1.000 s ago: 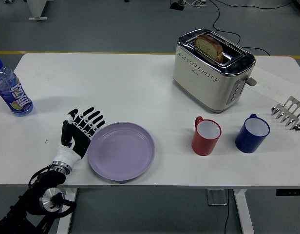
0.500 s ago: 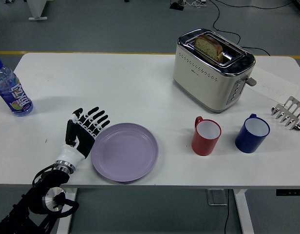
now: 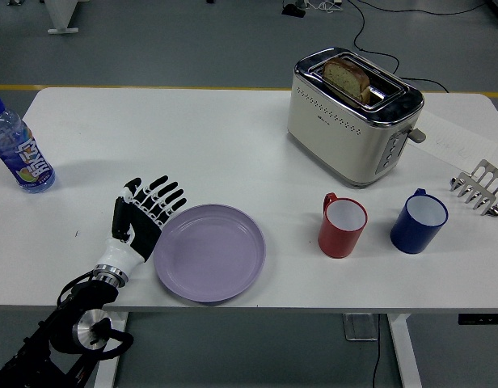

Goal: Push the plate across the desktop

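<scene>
A lilac plate (image 3: 210,252) lies flat near the table's front edge, left of centre. My left hand (image 3: 144,214) comes in from the lower left and rests flat against the plate's left rim. Its fingers (image 3: 164,196) are spread and straight and hold nothing. My right arm does not show.
A red mug (image 3: 342,225) and a blue mug (image 3: 419,221) stand to the right of the plate. A cream toaster (image 3: 352,113) with bread in it stands behind them. A water bottle (image 3: 17,150) is at the far left, a metal rack (image 3: 480,187) at the far right.
My left hand has moved a little to the right, and the plate has slid to the right with it, toward the red mug.
</scene>
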Tool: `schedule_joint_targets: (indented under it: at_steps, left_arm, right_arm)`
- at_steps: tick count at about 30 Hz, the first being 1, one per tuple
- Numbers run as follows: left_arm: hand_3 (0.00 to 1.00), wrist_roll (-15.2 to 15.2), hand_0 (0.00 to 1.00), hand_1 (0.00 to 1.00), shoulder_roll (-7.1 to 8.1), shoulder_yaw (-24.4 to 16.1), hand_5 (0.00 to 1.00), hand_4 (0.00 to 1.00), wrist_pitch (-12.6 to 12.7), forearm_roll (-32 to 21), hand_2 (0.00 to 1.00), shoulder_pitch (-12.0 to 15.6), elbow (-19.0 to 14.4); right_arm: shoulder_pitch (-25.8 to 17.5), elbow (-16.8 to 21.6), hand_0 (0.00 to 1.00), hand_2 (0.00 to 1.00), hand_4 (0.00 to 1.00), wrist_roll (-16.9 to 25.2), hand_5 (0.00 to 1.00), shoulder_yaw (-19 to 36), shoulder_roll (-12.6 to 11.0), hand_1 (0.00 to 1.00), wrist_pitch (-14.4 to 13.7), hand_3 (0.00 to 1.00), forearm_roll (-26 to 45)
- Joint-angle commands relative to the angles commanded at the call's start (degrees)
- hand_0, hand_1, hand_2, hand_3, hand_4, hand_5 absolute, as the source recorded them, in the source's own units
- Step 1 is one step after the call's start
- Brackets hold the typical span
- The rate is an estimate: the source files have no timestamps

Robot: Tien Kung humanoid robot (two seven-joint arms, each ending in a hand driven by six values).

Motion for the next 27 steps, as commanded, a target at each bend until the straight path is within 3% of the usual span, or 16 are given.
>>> schedule_joint_targets:
  at_steps: [9,18,20,24,27]
  left_arm:
    - [0.621,0.1,0.714,0.702,0.0,-1.0,0.998,0.524,0.4,0.7,0.654,0.2,-0.8]
    - [0.623,1.4,0.713,0.701,0.0,-5.7,0.998,0.525,1.7,4.3,0.653,-0.5,-3.6]
    - [0.623,1.6,0.713,0.701,0.49,-7.4,0.998,0.525,1.9,4.5,0.653,-0.7,-4.0]
    - [0.626,1.8,0.712,0.698,2.93,-10.4,0.998,0.526,2.3,4.3,0.653,-0.9,-4.4]
    - [0.626,1.7,0.712,0.696,5.6,-12.6,0.998,0.527,2.6,3.7,0.653,-0.7,-4.5]
  right_arm:
    - [-0.1,0.0,0.591,0.605,0.375,-0.1,0.564,0.1,0.0,0.522,-0.1,0.623,-0.1]
    - [-0.3,0.0,0.591,0.604,0.376,-0.2,0.564,0.3,0.1,0.523,-0.3,0.622,-0.2]
    - [-0.4,0.0,0.591,0.604,0.376,-0.1,0.564,0.2,0.1,0.523,-0.2,0.622,-0.1]
    - [-0.6,0.0,0.592,0.604,0.378,-0.1,0.564,0.3,0.1,0.522,-0.3,0.622,-0.1]
    - [-0.8,0.0,0.592,0.604,0.378,-0.2,0.567,0.3,0.2,0.522,-0.3,0.622,-0.1]
